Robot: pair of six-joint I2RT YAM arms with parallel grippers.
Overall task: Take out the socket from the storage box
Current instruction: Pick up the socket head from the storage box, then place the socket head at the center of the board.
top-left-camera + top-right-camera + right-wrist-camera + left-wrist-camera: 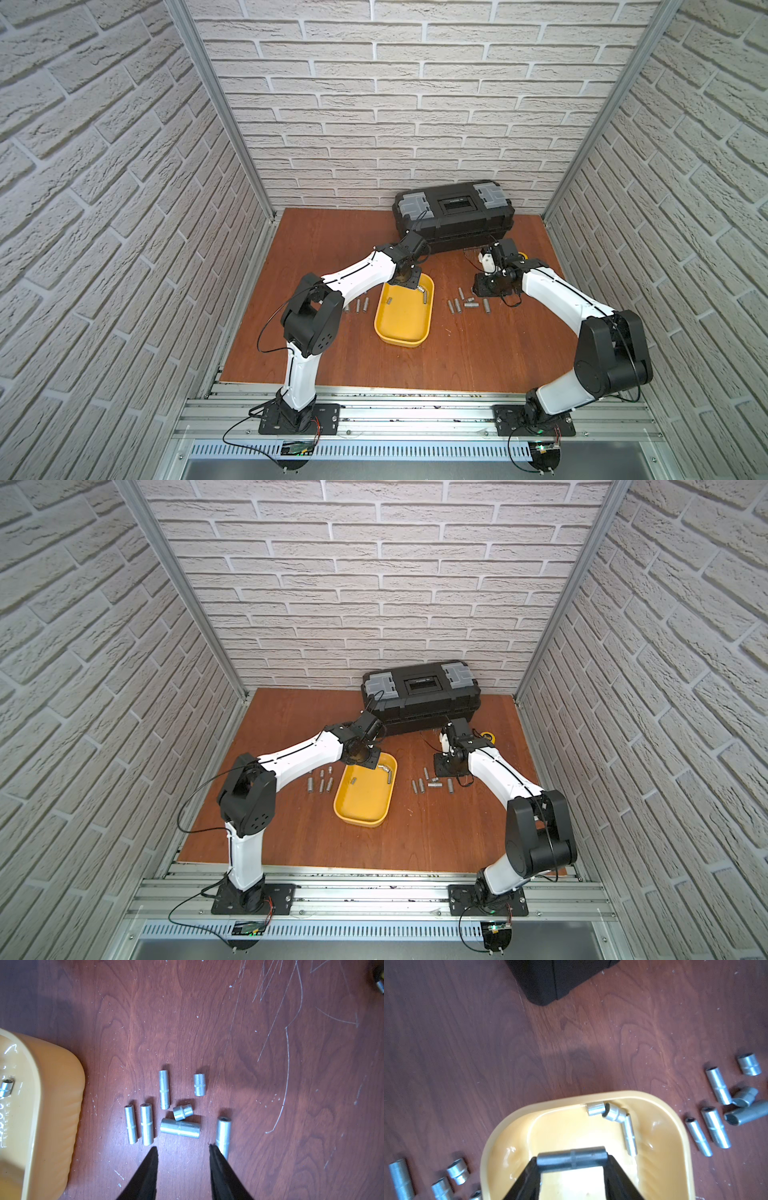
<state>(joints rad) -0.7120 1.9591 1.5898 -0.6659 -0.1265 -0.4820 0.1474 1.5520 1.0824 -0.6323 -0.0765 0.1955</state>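
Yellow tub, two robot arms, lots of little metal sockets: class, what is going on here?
The left gripper is shut on a socket, holding it over the storage box. More sockets lie inside the box, three bunched at its far end. The right gripper hangs open and empty above a group of sockets on the table; another group lies on the box's other side.

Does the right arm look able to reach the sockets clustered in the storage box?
Probably yes: the right claw hangs open beside the storage box; only the left claw hovers near those sockets.
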